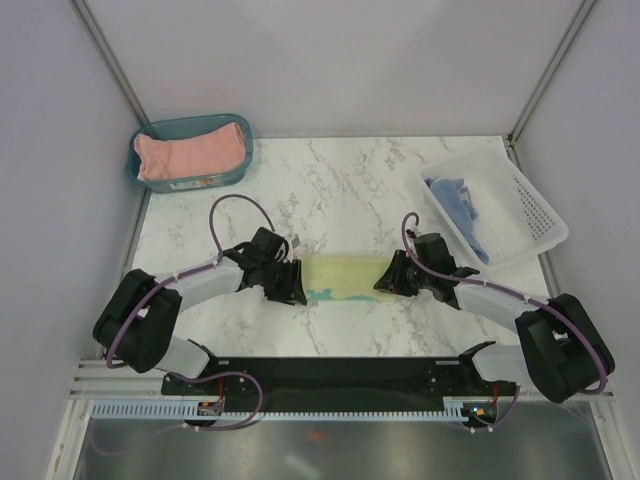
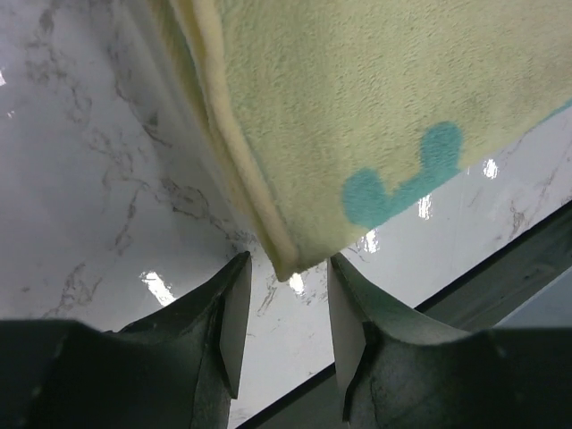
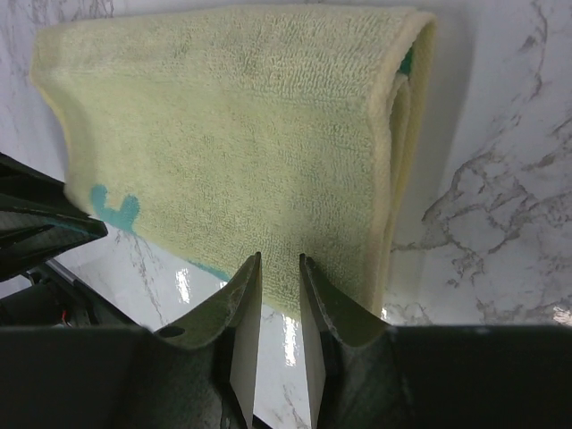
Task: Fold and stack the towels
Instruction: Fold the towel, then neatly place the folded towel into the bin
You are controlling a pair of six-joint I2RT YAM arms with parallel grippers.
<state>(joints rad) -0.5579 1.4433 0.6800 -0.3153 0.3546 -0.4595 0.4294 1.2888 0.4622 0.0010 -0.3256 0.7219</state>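
A folded pale yellow towel [image 1: 345,274] with teal print lies flat on the marble table between both grippers. My left gripper [image 1: 296,287] sits at its left end, jaws open, and the towel's near corner [image 2: 288,259] pokes just between the fingertips without being pinched. The right gripper [image 1: 386,281] hovers at the right end; its jaws [image 3: 280,261] stand a narrow gap apart over the towel's near edge [image 3: 268,179], holding nothing. A salmon-pink towel [image 1: 190,152] lies in the teal bin [image 1: 243,150]. A light blue towel [image 1: 458,205] lies crumpled in the white basket [image 1: 530,215].
The teal bin stands at the table's back left corner and the white perforated basket at the right edge. A black strip [image 1: 340,375] runs along the near edge by the arm bases. Grey walls enclose the table on three sides.
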